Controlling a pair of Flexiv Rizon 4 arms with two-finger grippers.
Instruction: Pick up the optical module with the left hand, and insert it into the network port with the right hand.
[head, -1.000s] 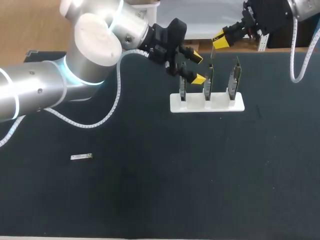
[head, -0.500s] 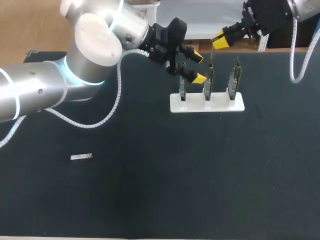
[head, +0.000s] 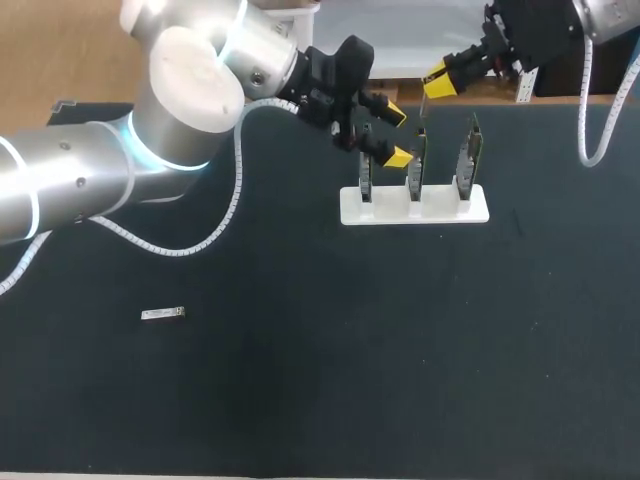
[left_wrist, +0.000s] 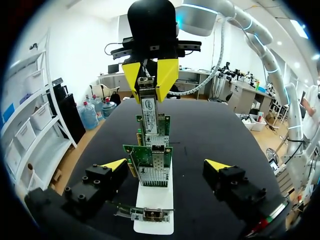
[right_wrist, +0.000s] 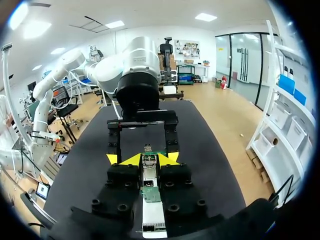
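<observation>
Three upright cards (head: 415, 160) are seen in the head view, slotted in a white stand (head: 440, 210) at the far middle of the table (head: 400, 350). The left gripper (head: 394, 135) is held just left of them, its fingers spread and nothing between them. The right gripper (head: 440, 85) hangs above the row from the far right. A loose module (head: 163, 314) lies flat at the near left, well apart from everything.

In the left wrist view, the optical module (left_wrist: 149, 107) is shown pinched at its upper end by the right gripper's yellow tips, hanging upright over the cards. Whether its lower end touches a card cannot be told. A port (left_wrist: 153, 157) is visible on the nearest card, between the spread left fingers.

In the right wrist view, the module is pressed from both sides between that gripper's own tips, with the left gripper facing it beyond the stand.

The module is judged light, stiff and smooth-sided, so liable to slip. It is best held by its flat sides near the back, the plug end left free. The thin cards may bend under a crooked push, and the left fingers crowd the stand.
</observation>
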